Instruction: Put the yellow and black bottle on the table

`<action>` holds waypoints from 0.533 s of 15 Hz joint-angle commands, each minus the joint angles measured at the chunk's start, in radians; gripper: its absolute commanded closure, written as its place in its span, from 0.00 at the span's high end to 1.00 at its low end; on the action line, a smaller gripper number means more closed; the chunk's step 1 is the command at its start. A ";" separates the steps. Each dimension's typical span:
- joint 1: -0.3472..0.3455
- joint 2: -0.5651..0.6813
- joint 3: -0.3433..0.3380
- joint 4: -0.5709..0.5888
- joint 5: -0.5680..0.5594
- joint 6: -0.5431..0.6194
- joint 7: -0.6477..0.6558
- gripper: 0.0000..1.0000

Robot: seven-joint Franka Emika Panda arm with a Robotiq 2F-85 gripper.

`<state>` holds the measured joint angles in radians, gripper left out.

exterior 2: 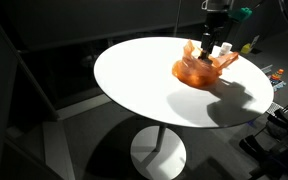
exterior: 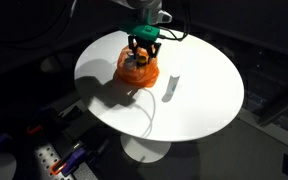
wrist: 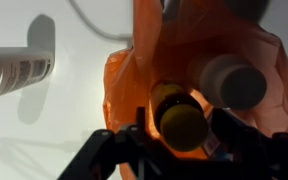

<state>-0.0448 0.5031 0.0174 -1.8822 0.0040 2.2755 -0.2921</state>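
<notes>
Tabletop [exterior: 199, 110] [exterior 2: 134, 80]: round, white, brightly lit in both exterior views.
Pedestal [exterior 2: 158, 152]: a single white column on a round foot.
Floor [exterior 2: 84, 150]: dark and dim around the foot.
Backdrop [exterior 2: 84, 20]: near black behind the tabletop.
Light: hard, casting sharp grey shadows on the white surface.
Perforated metal plate [exterior: 49, 157]: pale, lying low beside the tabletop.

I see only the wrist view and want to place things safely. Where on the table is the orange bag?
Observer: In both exterior views the orange bag sits near the middle of the round white table, not its rim.
Operator: And the gripper?
Observer: The gripper hangs straight above, fingertips at the bag's open top.
Operator: The pale cylinder at my left?
Observer: That pale cylinder seems to stand upright, apart from the bag, toward the table's middle.
</notes>
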 commanded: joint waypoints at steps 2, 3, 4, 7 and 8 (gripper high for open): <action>-0.001 -0.006 0.005 0.011 -0.013 -0.011 0.020 0.32; -0.001 -0.018 0.005 0.004 -0.011 -0.013 0.022 0.23; -0.001 -0.032 0.004 -0.004 -0.011 -0.011 0.026 0.19; -0.005 -0.081 0.008 -0.030 0.000 -0.008 0.024 0.19; -0.006 -0.100 0.009 -0.037 0.003 -0.008 0.022 0.19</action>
<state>-0.0438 0.4768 0.0184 -1.8822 0.0041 2.2759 -0.2889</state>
